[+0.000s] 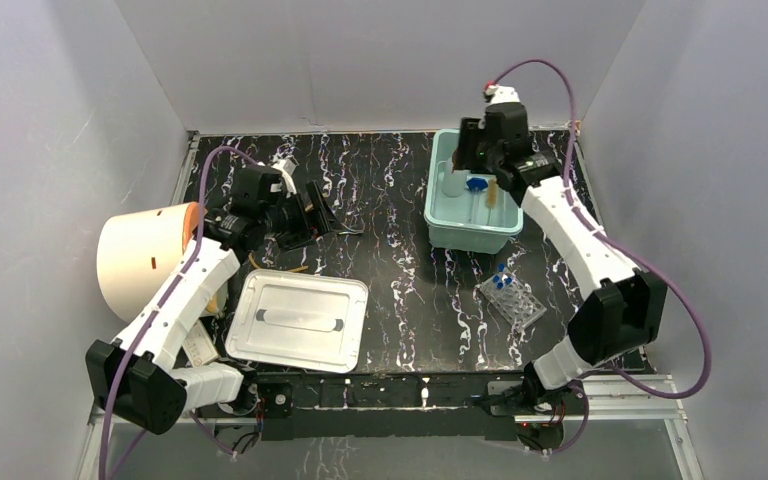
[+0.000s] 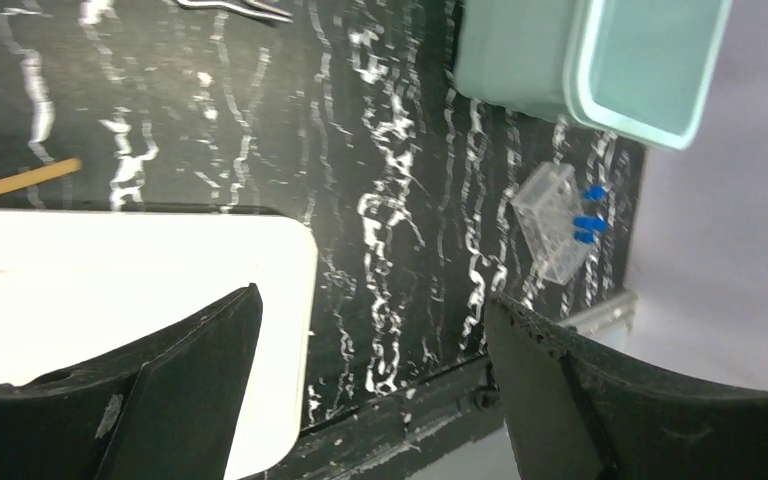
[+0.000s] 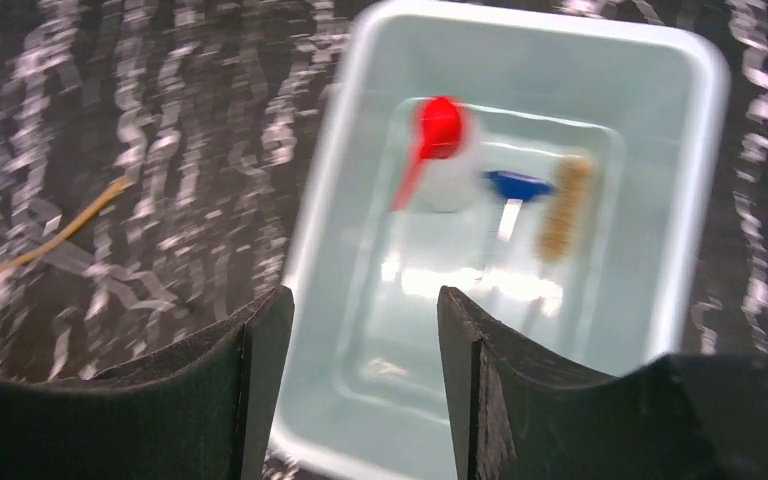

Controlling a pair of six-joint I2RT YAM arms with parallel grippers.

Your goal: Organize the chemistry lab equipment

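squeeze bottle (image 3: 445,165): red cap, in teal bin (image 3: 705,180), ahead of right jaws, not touching them
right jaws: parted, holding nothing
bin extras: blue-handled tool (image 3: 516,185) and brush (image 3: 563,208), just beside the bottle
amber tubing (image 3: 35,250): on desk (image 2: 390,130), left of right jaws
tube rack (image 2: 552,222): on desk, ahead-right of left jaws, blue-capped tubes (image 2: 590,222) in it
left jaws: wide, empty, over white tray (image 2: 110,290) edge

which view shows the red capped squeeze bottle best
Right wrist: the squeeze bottle lies in the teal bin, red cap plain though blurred. In top external the right gripper hides only its top; left wrist shows just the bin, no bottle.
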